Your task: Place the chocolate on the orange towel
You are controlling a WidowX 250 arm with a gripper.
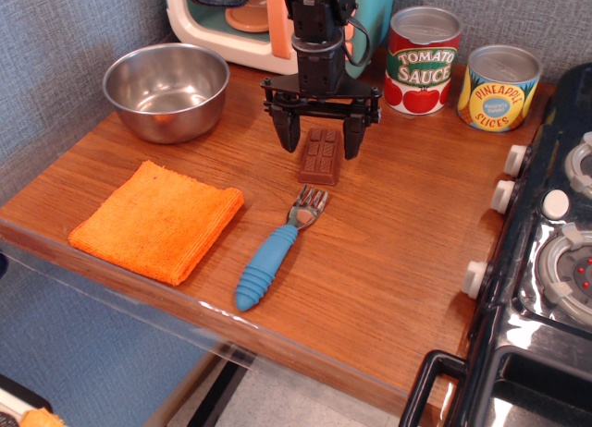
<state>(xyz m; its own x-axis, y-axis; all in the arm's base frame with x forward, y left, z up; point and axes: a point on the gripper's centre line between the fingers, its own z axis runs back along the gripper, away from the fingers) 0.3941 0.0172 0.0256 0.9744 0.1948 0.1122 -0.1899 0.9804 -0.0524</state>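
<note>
The chocolate (320, 159), a small dark-brown bar with raised squares, lies flat on the wooden counter near the middle. My gripper (320, 144) is open, its two black fingers straddling the far end of the bar, one on each side, tips near the counter. The orange towel (157, 220) lies folded at the front left of the counter, well apart from the chocolate and the gripper.
A blue-handled fork (276, 250) lies just in front of the chocolate. A steel bowl (166, 91) stands at the back left. A toy microwave (242, 20) stands behind the arm. A tomato sauce can (422, 61) and a pineapple can (499, 87) stand at the back right. A stove (546, 261) borders the right.
</note>
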